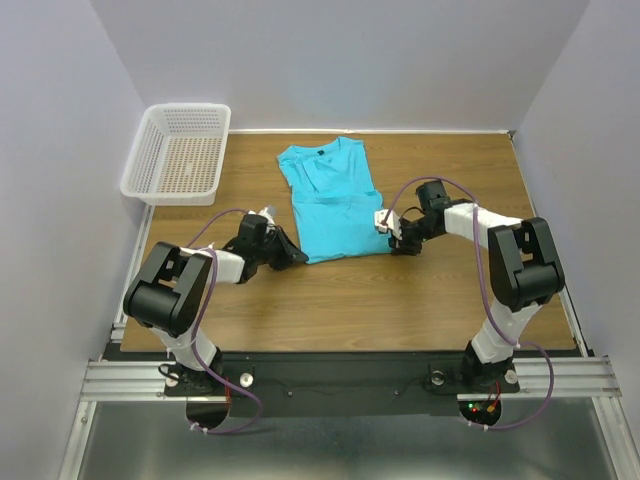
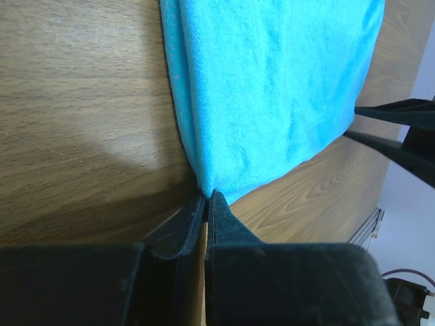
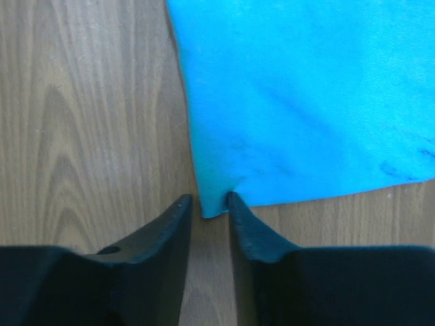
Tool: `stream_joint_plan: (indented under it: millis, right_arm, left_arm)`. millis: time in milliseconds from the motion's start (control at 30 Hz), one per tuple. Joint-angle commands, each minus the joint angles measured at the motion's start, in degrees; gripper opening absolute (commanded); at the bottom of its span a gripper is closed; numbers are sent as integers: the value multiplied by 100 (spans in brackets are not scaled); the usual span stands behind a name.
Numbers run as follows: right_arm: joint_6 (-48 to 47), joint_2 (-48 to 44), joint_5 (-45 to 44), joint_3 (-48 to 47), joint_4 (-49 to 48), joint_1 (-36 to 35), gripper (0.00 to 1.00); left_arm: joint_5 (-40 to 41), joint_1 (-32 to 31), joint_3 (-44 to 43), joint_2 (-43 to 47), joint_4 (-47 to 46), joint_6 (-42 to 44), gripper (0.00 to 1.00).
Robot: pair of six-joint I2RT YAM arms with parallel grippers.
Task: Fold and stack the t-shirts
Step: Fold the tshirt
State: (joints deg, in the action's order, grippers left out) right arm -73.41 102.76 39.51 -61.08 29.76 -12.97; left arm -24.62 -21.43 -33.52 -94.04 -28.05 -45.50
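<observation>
The worktop [image 1: 400, 300] carries the t-shirt [image 1: 330, 200], which is laid flat between the two arms, with the neckline at the far end and the hem nearest the bases. A white basket [image 1: 172, 196] is placed well apart at the far left and is not involved.

The left fingers [image 2: 228, 227] are clenched on the near left hem corner. The right fingers [image 3: 248, 227] are released. The near right hem corner lies in the gap between them, touching one tip, and is not clamped.

Hazards, as judged:

- Uneven lift. If the hem is raised before the right corner is clamped, only the left corner would be carried and the cloth dragged askew.
- Shallow grip. Only the extreme tip of the left corner is taken, so the soft cloth may be pulled free by its own weight.
- Split layers. The left edge appears doubled. If only the upper layer is pinched, the fold would be opened.
</observation>
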Motion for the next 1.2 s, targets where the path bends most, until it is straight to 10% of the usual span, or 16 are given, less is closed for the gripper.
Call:
stream_joint_plan:
  millis: [0,200,767,1167]
  right_arm:
    - [81,209,-356,-18,-181,5,28]
    - [282,166,-646,263,-444,5,1]
    - [2418,-2312,180,1186,3,5,1]
    - [2919,-4097,751,660,1366,5,1]
  left_arm:
    - [-131,-45,-23,17,-192,67,0]
    - [-297,-45,12,43,-244,76,0]
    - [-1044,-45,820,1808,440,-179,0]
    - [-1045,-98,716,4488,2866,-363,0]
